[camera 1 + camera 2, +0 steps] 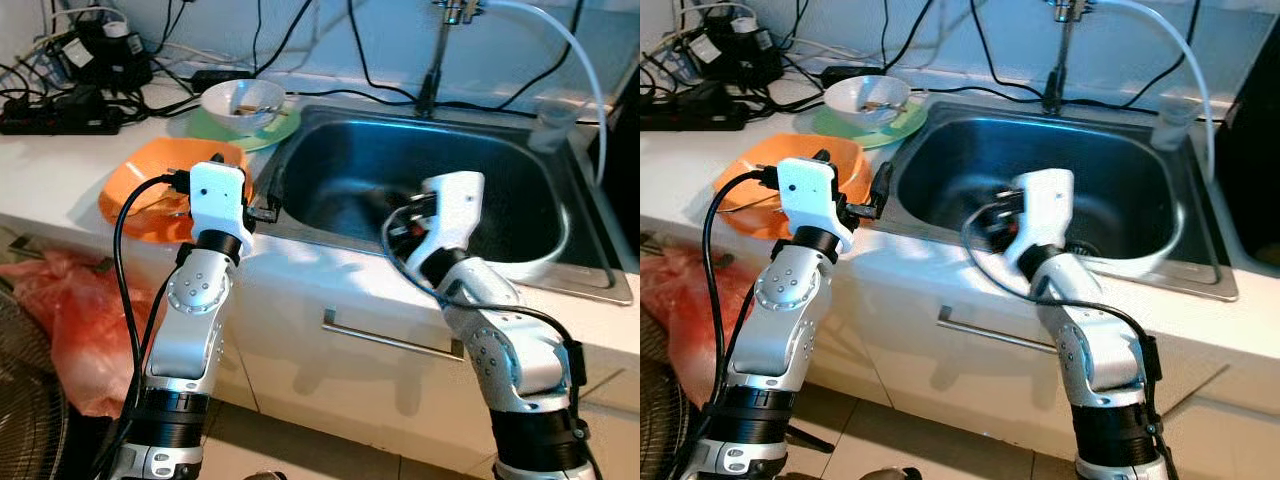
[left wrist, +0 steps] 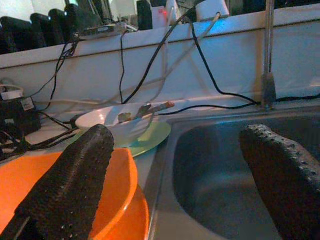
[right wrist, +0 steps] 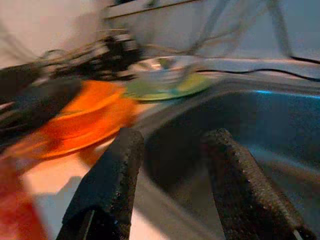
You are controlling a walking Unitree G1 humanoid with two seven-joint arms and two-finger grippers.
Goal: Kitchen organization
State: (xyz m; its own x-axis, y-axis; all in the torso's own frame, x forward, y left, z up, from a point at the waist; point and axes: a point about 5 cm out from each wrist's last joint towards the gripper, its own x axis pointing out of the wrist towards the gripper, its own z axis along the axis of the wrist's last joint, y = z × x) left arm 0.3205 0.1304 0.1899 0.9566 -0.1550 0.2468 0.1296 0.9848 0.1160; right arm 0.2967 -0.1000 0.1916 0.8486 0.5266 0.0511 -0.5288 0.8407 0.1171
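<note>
Jaws apart, right arm over sink (image 1: pixel 520 175)

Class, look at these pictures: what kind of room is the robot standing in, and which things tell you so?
Most likely a home kitchen: a steel sink with a tap set in a white counter, and a white bowl on a green plate beside it.

I see an orange bowl (image 1: pixel 140 185) on the white counter (image 1: pixel 50 160) at the sink's left edge, and behind it a white bowl (image 1: pixel 243 103) on a pale green plate (image 1: pixel 268 130). The sink (image 1: pixel 420 190) is dull grey steel, the cables (image 1: pixel 60 95) in the counter's back left corner black. My gripper fingers (image 2: pixel 70 185) are black with a pebbled texture, and a red-orange bag (image 1: pixel 65 320) lies below.
</note>
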